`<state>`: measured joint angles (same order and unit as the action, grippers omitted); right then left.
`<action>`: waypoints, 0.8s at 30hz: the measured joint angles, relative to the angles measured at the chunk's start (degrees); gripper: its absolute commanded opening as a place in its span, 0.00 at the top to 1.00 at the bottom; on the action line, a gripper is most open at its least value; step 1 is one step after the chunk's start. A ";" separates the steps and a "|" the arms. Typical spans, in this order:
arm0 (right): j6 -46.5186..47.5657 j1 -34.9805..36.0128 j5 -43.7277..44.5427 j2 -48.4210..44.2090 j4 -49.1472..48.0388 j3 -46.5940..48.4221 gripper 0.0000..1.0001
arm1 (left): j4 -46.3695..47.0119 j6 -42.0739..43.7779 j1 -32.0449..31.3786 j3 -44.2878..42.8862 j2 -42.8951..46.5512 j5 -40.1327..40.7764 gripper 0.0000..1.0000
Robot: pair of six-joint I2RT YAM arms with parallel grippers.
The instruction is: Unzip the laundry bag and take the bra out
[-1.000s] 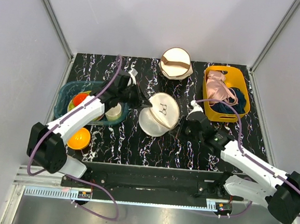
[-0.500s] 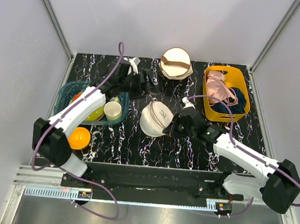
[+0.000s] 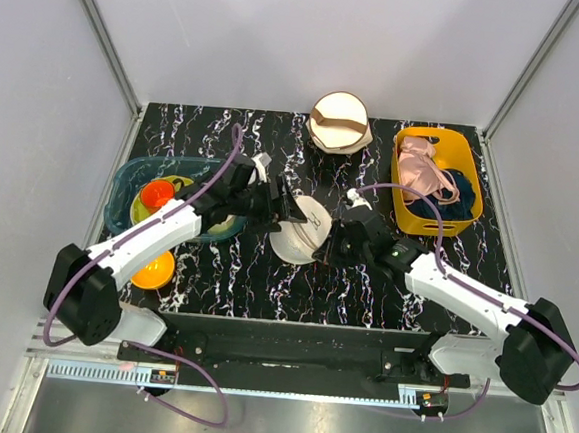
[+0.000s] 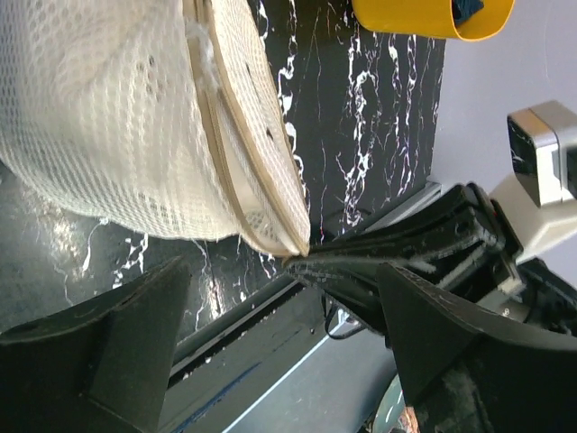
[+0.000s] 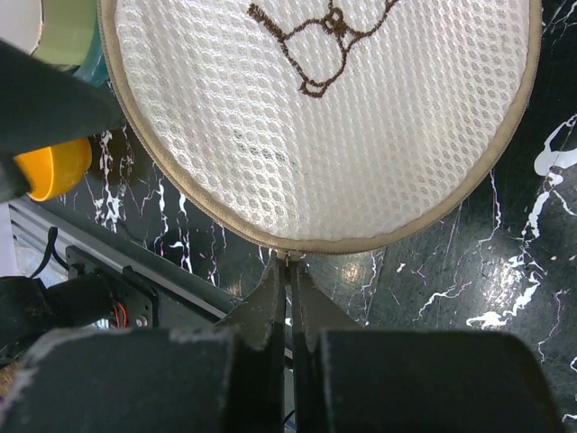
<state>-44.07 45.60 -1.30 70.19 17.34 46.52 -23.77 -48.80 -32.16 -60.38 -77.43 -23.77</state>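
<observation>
While mesh is hiding its contents, the laundry bag (image 3: 306, 236) is lying ahead of the wide-spread left gripper (image 4: 284, 278), yellow bin (image 4: 424, 18) beyond; the right gripper (image 5: 289, 266) is pinching the bag's rim.

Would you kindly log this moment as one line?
left gripper: open, by laundry bag | right gripper: shut on its rim | bra drawing: visible

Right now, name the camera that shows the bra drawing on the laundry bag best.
Right wrist: the bra drawing is close and sharp on the laundry bag. Top external shows it tiny; left wrist shows only side mesh and rim.
</observation>
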 measured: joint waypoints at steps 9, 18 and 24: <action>0.39 -0.02 -1.11 0.48 -0.04 -0.13 1.00 | 5.25 -1.09 -2.34 -1.53 -9.09 -0.37 1.00; 0.72 -2.75 -0.66 -8.50 -0.24 -7.37 1.00 | -2.82 4.74 1.90 -8.35 -8.76 -1.09 1.00; -0.37 -1.90 -1.25 -10.21 -2.38 -6.69 1.00 | -6.38 7.26 2.95 -15.69 -11.37 -3.34 0.71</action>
<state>-44.45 43.70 -2.55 59.99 14.96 39.83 -30.15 -41.54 -29.21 -76.07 -88.79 -27.11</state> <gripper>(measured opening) 0.021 0.024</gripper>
